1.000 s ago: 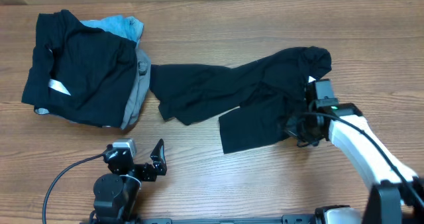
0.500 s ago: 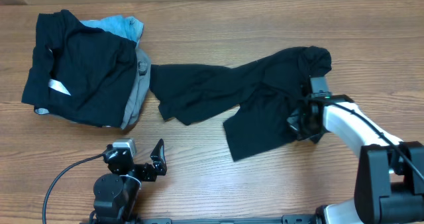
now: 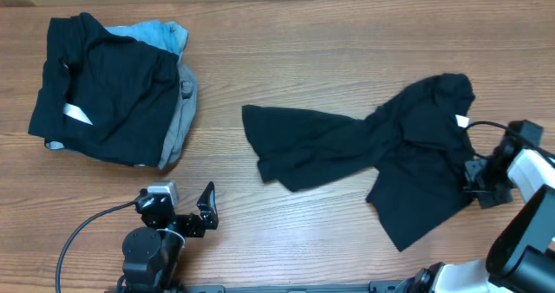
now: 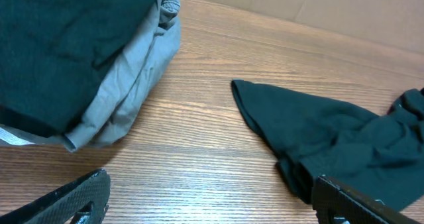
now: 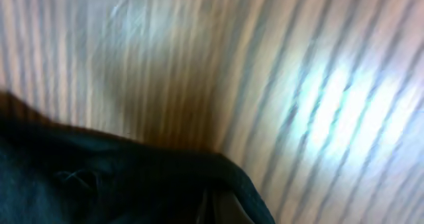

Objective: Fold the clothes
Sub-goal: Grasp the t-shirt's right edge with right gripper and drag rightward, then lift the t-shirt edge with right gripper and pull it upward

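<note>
The black T-shirt [image 3: 381, 154] lies crumpled and stretched across the right half of the table, its small white tag [image 3: 462, 120] near its right end. My right gripper [image 3: 475, 183] is at the shirt's right edge, shut on the black fabric [image 5: 126, 184], which fills the lower left of the blurred right wrist view. My left gripper [image 3: 206, 211] is open and empty near the front edge, left of the shirt. In the left wrist view the shirt's left end [image 4: 318, 138] lies ahead of the open fingers [image 4: 212, 201].
A pile of other clothes sits at the far left: a black garment with a white strip label [image 3: 95, 85] over grey [image 3: 178, 124] and light-blue [image 3: 160, 33] ones. The grey garment [image 4: 126, 91] shows at left in the left wrist view.
My right gripper has dragged the T-shirt to the right by roughly fifty pixels; the shirt's left end has left the pile's side. The left arm has not moved.
</note>
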Available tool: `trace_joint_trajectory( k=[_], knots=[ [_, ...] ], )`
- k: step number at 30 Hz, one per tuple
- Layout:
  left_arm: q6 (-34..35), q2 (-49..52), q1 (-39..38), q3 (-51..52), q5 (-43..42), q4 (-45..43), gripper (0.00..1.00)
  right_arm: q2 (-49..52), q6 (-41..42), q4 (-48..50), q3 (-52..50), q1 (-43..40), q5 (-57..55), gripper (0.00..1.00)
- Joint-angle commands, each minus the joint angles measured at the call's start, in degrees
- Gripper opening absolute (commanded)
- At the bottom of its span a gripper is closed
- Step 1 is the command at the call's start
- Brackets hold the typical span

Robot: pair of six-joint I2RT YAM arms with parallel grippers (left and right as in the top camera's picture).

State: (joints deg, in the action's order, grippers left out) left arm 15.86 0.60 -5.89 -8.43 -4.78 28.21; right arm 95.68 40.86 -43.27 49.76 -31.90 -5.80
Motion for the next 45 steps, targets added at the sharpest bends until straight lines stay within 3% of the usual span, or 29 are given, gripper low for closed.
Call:
trace_joint_trajectory(
  k=[1,4,5,6,7,9,10,14,23,31,33,35,36,40,45],
  knots=[
    [-1.5,-0.3,0.4,0.5,-0.6,-0.1,1.0,2.8,-4.3,-2.6,1.6,-0.8,0.7,0.04],
    [-1.5,-0.3,0.4,0.5,-0.6,-0.1,1.0,-0.5,-6.6,-6.1,6.4,1.1,5.2,0.04],
    [-1.5,-0.3,0.4,0.5,-0.6,-0.1,1.0,-1.8,-6.6,-7.4,7.8,1.8,5.3,0.11],
    [-1.5,-0.3,0.4,0.5,-0.6,-0.1,1.0,-4.0,-6.6,-9.3,9.8,2.8,5.3,0.34],
    [-1.5,-0.3,0.4,0.5,-0.6,-0.1,1.0,-6.1,-6.7,-10.8,11.4,3.6,5.5,0.4],
    [-1.5,-0.3,0.4,0.5,-0.6,-0.1,1.0,-9.6,-6.9,-12.7,13.5,4.8,6.2,0.61],
    [-1.5,-0.3,0.4,0.5,-0.6,-0.1,1.0,-12.0,-8.5,-12.6,14.0,5.8,9.0,0.66],
    [-1.5,-0.3,0.4,0.5,-0.6,-0.1,1.0,-13.4,-9.6,-12.3,14.0,11.3,12.6,0.66],
    [-1.5,-0.3,0.4,0.5,-0.6,-0.1,1.0,-3.1,-8.3,-6.0,13.9,23.4,11.9,0.64],
    [-1.5,-0.3,0.4,0.5,-0.6,-0.1,1.0,4.2,-9.8,-1.4,13.9,30.0,-0.7,0.62],
    [-1.5,-0.3,0.4,0.5,-0.6,-0.1,1.0,6.3,-9.8,-1.4,14.0,30.3,-3.9,0.55],
    [-1.5,-0.3,0.4,0.5,-0.6,-0.1,1.0,6.8,-9.8,-1.4,14.0,30.3,-5.3,0.4],
    [-1.5,-0.3,0.4,0.5,-0.6,-0.1,1.0,6.8,-9.8,-1.4,14.1,30.2,-5.4,0.38],
    [-1.5,-0.3,0.4,0.5,-0.6,-0.1,1.0,6.8,-9.8,-5.0,18.1,30.3,-6.3,0.07],
    [-1.5,-0.3,0.4,0.5,-0.6,-0.1,1.0,6.6,-9.8,-13.4,27.3,30.3,-8.0,0.04]
  ],
)
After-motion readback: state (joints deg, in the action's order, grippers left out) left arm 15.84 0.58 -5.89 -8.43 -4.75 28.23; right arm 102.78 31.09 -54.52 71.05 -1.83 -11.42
